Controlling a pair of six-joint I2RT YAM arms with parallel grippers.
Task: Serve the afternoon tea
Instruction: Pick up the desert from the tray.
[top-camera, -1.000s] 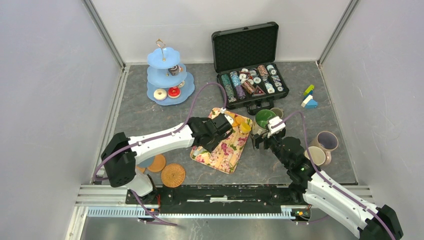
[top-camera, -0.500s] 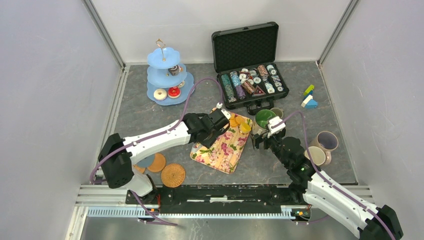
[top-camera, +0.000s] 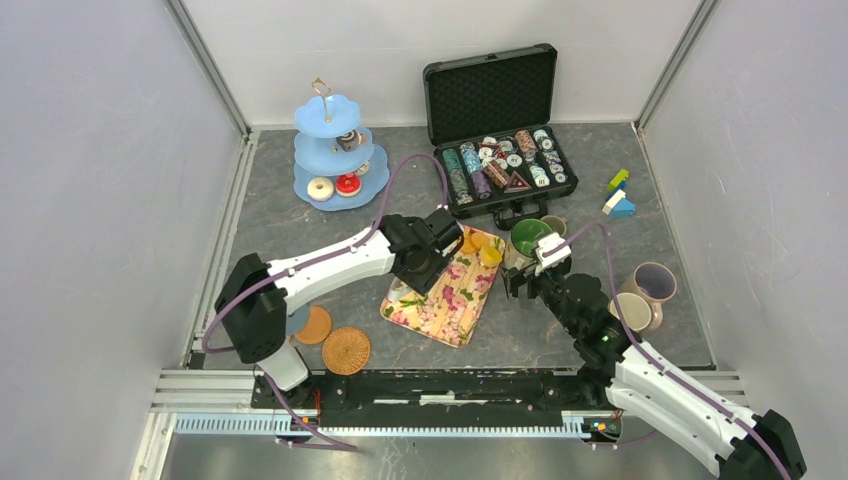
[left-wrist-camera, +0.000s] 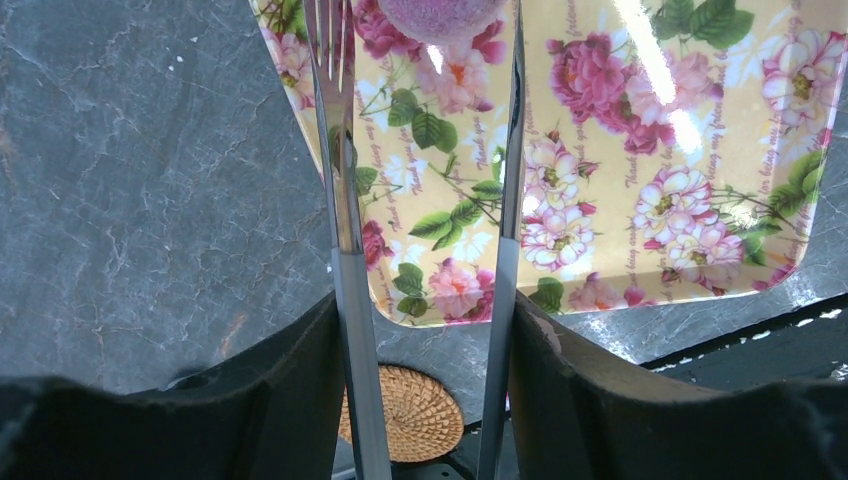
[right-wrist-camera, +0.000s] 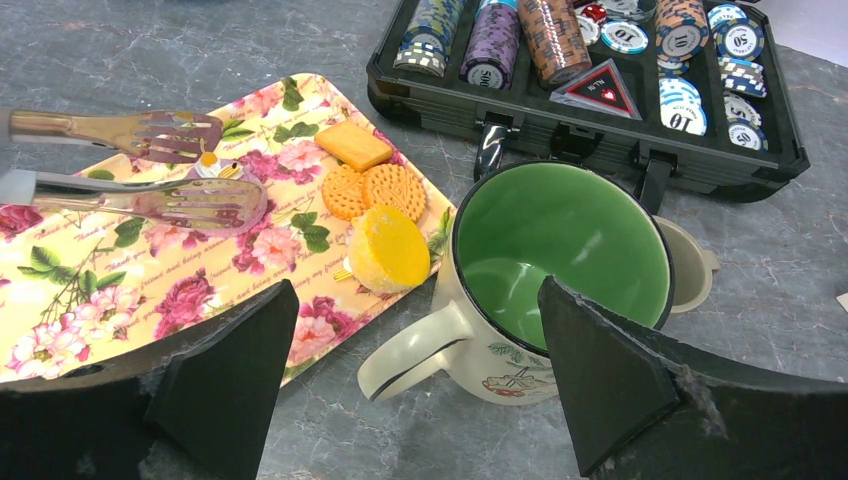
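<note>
My left gripper is shut on metal tongs, one arm against each finger. It hovers over the floral tray. The tong tips reach toward the biscuits. A small pinkish round piece shows between the tips; I cannot tell whether it is pinched. A yellow cake lies at the tray's far end. My right gripper stands open just short of the green-lined mug, whose handle points toward it, and touches nothing.
A blue tiered stand with donuts stands at the back left. The open case of poker chips is behind the mug. Lilac and cream mugs sit right. Woven coasters lie near left. Building blocks lie far right.
My left arm turned its wrist slightly over the tray, with the tongs still in its grip. The right arm has not moved.
</note>
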